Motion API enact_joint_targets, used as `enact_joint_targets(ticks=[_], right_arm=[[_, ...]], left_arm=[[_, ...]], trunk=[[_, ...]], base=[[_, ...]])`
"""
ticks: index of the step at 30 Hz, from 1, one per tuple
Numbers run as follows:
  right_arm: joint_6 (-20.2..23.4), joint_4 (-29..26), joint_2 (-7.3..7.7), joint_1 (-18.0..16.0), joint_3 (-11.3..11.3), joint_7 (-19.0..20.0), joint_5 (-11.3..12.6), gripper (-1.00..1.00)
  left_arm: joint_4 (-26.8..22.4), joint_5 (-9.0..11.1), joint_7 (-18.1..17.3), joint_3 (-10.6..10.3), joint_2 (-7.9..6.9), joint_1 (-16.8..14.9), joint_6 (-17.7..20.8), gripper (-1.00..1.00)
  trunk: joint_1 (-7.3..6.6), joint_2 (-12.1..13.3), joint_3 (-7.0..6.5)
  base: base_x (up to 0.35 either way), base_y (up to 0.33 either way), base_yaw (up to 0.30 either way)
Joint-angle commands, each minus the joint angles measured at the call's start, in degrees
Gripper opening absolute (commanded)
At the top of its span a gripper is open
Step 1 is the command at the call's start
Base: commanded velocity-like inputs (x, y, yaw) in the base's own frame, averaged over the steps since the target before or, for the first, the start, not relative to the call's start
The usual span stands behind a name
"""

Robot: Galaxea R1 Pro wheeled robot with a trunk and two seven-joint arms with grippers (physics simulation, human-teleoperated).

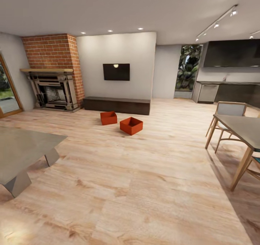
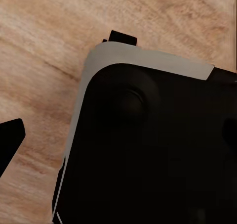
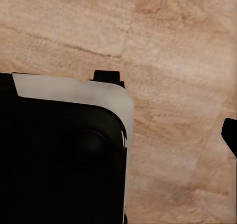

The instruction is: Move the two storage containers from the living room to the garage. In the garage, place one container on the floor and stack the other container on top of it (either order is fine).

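Note:
The two storage containers stand on the light wood floor of the living room, far ahead of me in the head view. One orange-red container (image 1: 108, 117) lies nearer the dark low bench. The other container (image 1: 131, 125) sits just to its right and slightly closer, turned at an angle. Both are open-topped and look empty. In the left wrist view one dark fingertip (image 2: 11, 141) shows over the floor beside my base (image 2: 148, 145). A dark fingertip (image 3: 230, 135) shows likewise in the right wrist view. The garage is out of view.
A grey low table (image 1: 21, 147) stands close at the left. A dining table (image 1: 242, 127) and a chair (image 1: 227, 111) are at the right. A brick fireplace (image 1: 54, 90) and a dark bench (image 1: 117, 105) line the far wall. Open plank floor lies between me and the containers.

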State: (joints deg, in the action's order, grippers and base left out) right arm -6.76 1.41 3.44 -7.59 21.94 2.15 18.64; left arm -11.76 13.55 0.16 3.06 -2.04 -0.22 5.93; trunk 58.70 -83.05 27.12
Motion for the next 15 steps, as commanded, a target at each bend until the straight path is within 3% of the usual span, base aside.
enact_joint_targets(ticks=[1, 15], right_arm=[[-0.33, 0.13, -0.01, -0.04, 0.42, 0.22, 0.6, 1.0], [-0.3, 0.08, -0.01, -0.05, 0.38, 0.22, 0.64, 1.0]], left_arm=[[-0.12, 0.24, 0.02, 0.31, 0.02, 0.0, 0.4, 1.0], [-0.11, 0.24, 0.02, 0.3, 0.02, 0.0, 0.4, 1.0]], trunk=[[0.03, -0.03, 0.06], [0.03, -0.03, 0.06]], base=[[0.322, 0.0, 0.228], [0.322, 0.0, 0.261]])
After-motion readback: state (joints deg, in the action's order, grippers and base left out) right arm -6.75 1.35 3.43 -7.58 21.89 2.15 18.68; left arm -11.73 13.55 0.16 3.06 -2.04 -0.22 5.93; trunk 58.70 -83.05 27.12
